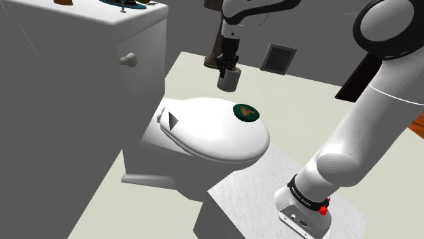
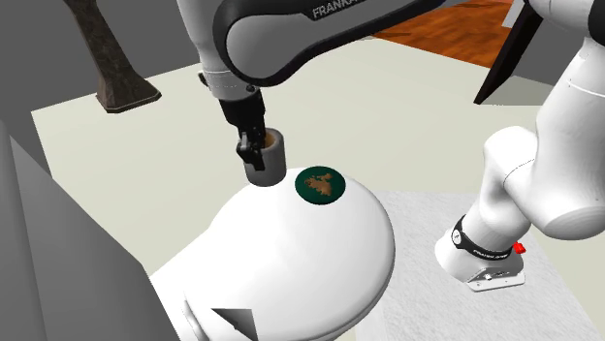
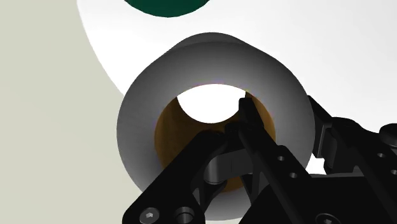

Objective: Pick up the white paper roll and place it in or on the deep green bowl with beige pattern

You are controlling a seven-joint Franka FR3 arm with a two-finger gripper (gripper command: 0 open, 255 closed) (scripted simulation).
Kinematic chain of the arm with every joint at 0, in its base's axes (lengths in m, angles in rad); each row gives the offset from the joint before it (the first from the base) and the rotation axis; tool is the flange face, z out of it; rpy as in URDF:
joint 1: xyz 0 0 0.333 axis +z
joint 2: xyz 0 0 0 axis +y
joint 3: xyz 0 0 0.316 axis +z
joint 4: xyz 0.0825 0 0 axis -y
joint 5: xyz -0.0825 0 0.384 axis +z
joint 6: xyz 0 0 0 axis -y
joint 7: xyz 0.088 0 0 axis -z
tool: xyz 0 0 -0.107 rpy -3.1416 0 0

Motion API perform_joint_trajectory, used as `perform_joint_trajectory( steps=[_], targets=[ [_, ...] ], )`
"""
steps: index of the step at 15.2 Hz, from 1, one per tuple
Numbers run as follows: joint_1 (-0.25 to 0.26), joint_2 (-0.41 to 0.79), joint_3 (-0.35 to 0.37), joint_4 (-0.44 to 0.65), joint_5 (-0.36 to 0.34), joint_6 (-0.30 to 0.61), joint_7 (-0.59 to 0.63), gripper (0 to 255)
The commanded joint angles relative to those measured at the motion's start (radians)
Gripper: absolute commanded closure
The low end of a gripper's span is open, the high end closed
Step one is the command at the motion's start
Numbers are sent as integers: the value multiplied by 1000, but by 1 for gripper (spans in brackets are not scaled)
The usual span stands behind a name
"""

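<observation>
A grey-white paper roll (image 1: pixel 230 80) with a brown core hangs in the air over the white toilet lid (image 1: pixel 204 132). My gripper (image 1: pixel 228 65) is shut on the roll's wall, one finger inside the core and one outside. The deep green bowl (image 1: pixel 246 113) with a beige pattern sits on the lid near its front edge, a short way from the roll. From the second exterior view, the roll (image 2: pixel 265 158) hangs under the gripper (image 2: pixel 254 145), just up and left of the bowl (image 2: pixel 319 185). Along the gripper (image 3: pixel 280 109), the roll (image 3: pixel 143 111) is close and the bowl (image 3: pixel 167 6) lies beyond it.
The toilet tank (image 1: pixel 81 75) with its flush handle (image 1: pixel 128 60) rises at the shoulder view's left, small items on top. A floor vent (image 1: pixel 278 58) sits behind. A white block stands under my arm's base. A dark wooden post base (image 2: pixel 121 87) stands on the floor.
</observation>
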Motion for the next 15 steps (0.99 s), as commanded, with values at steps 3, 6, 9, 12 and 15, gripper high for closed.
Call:
perform_joint_trajectory(
  steps=[3,6,9,12,15],
  targets=[
    [-13,-140,-13,-139,-17,1,-20,255],
    [-25,-253,-24,-244,-33,-6,-37,255],
    [-39,-365,-37,-338,-52,-23,-55,255],
    [-49,-423,-45,-409,-64,-10,-66,255],
    [-49,-416,-46,-443,-64,31,-65,255]
  ],
)
